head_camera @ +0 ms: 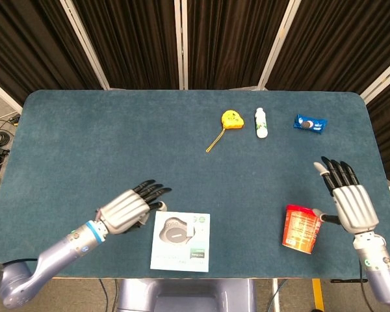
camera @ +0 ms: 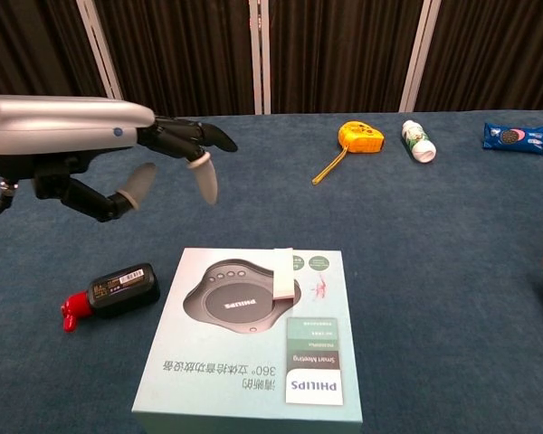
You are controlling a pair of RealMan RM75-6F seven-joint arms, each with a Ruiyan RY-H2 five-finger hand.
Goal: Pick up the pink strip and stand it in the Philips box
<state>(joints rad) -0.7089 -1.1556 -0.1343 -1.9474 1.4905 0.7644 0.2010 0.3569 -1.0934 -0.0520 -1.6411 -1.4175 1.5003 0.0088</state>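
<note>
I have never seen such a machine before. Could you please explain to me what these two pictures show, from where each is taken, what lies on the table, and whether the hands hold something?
This is a robot with two arms, each ending in a mechanical hand. One picture looks down from its head; the other looks forward from its chest.

The left hand hovers beside the Philips box, fingers apart, holding nothing. The right hand is raised near a red cup, also empty.

On the blue table the box lies flat, with the pink strip lying on its lid. Left of it is a small black device with a red end. Further back lie a yellow tape measure, a small white bottle and a blue snack packet.
</note>
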